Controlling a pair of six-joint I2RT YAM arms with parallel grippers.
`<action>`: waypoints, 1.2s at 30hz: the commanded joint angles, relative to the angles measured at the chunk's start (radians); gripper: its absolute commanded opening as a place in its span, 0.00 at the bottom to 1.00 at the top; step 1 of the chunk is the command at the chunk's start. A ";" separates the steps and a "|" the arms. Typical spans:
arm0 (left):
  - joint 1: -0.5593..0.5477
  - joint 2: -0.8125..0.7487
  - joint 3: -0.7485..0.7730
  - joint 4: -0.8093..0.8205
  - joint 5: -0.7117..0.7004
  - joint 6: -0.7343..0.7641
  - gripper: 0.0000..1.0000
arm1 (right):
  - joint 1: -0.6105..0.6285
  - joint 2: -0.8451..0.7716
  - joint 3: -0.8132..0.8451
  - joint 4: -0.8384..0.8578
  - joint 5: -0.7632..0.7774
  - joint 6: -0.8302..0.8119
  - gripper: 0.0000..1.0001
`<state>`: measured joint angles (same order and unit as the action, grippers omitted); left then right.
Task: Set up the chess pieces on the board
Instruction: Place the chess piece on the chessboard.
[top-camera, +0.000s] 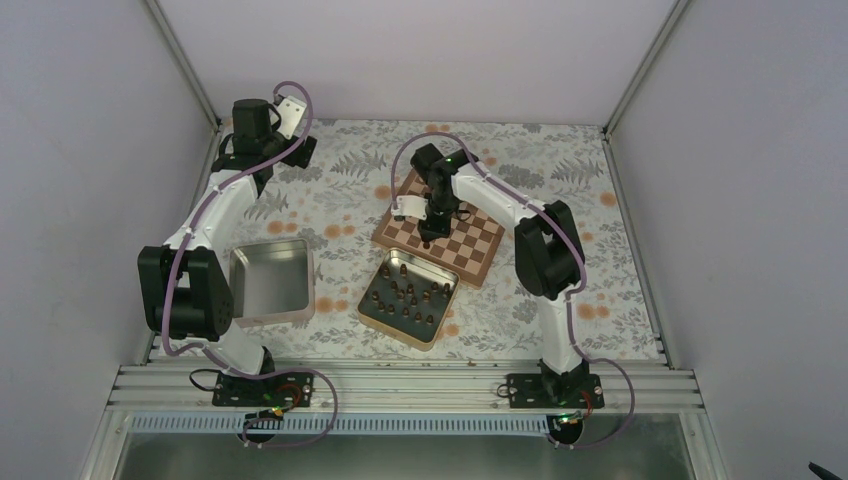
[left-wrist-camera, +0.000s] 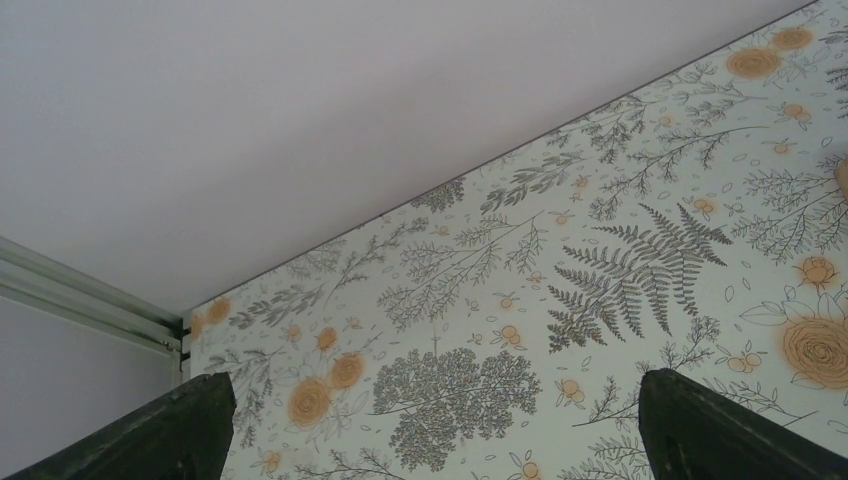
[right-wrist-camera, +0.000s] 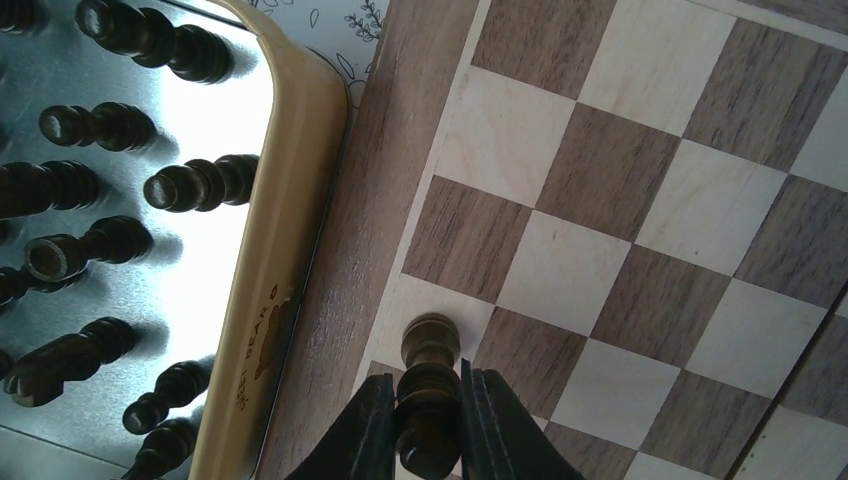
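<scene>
Chess piece (right-wrist-camera: 428, 352) pinched in R tool (right-wrist-camera: 428, 384) over board (right-wrist-camera: 620, 200) edge, L tool (left-wrist-camera: 432, 388) wide

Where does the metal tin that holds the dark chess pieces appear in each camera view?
Top external: the tin lies near the centre, just on the near side of the board.
Left wrist: not in it; only the floral cloth shows below the enclosure side.
Right wrist: the tin fills the left side, beside the board.
Shared landmark: the board's brown border next to the tin's rim.
</scene>
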<state>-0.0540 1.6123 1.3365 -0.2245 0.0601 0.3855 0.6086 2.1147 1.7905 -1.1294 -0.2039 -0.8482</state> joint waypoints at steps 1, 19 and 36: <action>0.003 -0.009 -0.003 0.006 0.004 0.009 1.00 | 0.008 -0.013 -0.024 0.032 0.018 0.005 0.14; 0.003 -0.003 -0.005 0.004 0.009 0.016 1.00 | 0.008 -0.034 -0.027 0.019 0.007 0.011 0.27; 0.002 -0.014 -0.005 0.005 0.005 0.023 1.00 | 0.074 -0.122 0.104 -0.055 0.054 0.027 0.40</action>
<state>-0.0532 1.6123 1.3365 -0.2249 0.0601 0.3969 0.6216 2.0399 1.8519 -1.1374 -0.1581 -0.8326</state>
